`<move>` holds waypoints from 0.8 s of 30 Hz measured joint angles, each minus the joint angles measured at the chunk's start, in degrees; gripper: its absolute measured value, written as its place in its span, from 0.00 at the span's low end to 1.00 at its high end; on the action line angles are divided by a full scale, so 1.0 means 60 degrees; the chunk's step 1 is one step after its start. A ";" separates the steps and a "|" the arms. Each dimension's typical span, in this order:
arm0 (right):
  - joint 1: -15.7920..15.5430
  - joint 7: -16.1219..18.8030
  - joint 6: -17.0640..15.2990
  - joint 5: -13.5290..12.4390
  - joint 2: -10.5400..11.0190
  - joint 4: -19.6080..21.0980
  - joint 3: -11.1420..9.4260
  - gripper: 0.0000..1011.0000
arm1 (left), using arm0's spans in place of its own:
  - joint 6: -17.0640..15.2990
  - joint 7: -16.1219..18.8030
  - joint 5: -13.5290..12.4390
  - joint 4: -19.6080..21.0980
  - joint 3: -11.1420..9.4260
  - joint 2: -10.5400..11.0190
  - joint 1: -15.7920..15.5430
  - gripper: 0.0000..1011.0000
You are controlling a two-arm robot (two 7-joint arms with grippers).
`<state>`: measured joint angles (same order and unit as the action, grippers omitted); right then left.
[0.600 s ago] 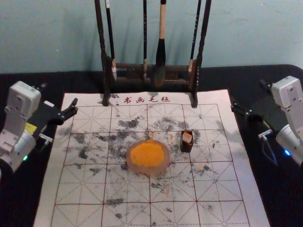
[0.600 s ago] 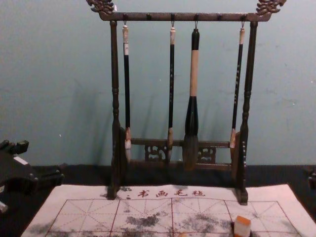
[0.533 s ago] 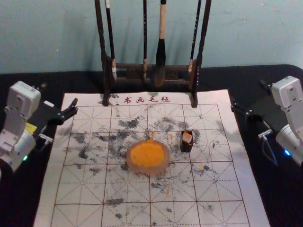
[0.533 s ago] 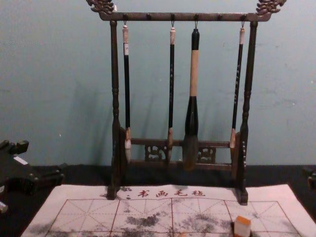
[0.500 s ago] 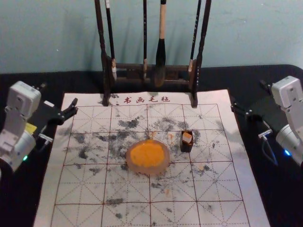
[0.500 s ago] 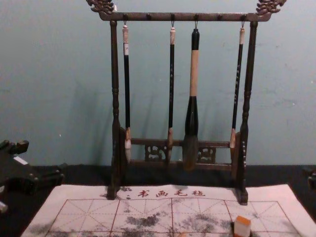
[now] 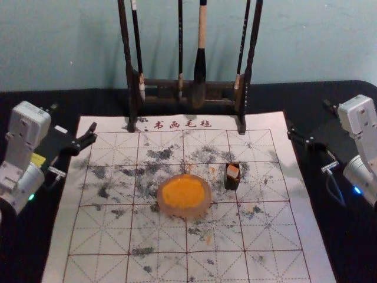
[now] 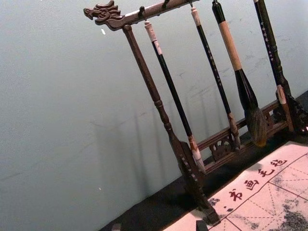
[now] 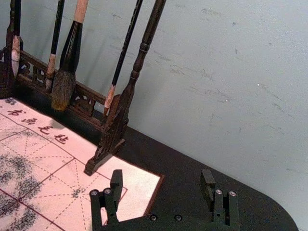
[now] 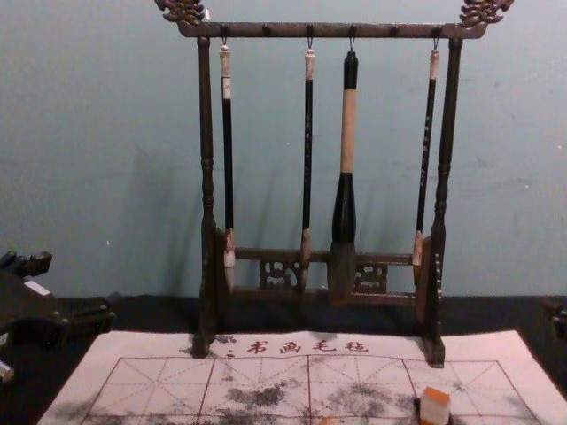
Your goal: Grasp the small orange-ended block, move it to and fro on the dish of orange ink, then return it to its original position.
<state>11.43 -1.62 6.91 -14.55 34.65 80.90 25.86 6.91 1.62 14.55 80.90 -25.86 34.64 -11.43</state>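
Block (image 7: 233, 171): no shift I can see since the earlier frame; at the dish's (image 7: 168, 209) two o'clock, orange end up.
Dish: unmoved on the mat (image 7: 94, 236), orange ink (image 7: 183, 193) inside.
Left gripper (image 7: 72, 121): at the dish's ten o'clock, fingers apart.
Right gripper (image 7: 310, 120): beyond the block, at two o'clock, fingers apart.

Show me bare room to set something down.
On the white gridded mat, the stretch nearer the robot than the round pinkish dish of orange ink, though stained. Crowded: between that dish and the small orange-ended block, and under the dark wooden brush rack.
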 joint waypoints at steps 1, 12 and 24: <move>0.0000 0.0000 0.0000 0.0000 0.0000 0.0000 0.0000 0.99 | 0.0000 0.0001 -0.0001 0.0000 0.0001 0.0000 0.0000 0.99; 0.0000 0.0000 0.0000 0.0000 0.0000 0.0000 0.0000 0.99 | 0.0000 0.0001 0.0000 -0.0001 0.0000 0.0000 0.0000 0.99; 0.0000 0.0001 0.0000 0.0000 0.0000 0.0000 0.0000 0.99 | 0.0000 0.0001 0.0000 0.0000 0.0000 0.0001 0.0000 0.99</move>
<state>11.43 -1.62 6.91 -14.55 34.65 80.90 25.86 6.91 1.62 14.55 80.90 -25.86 34.65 -11.43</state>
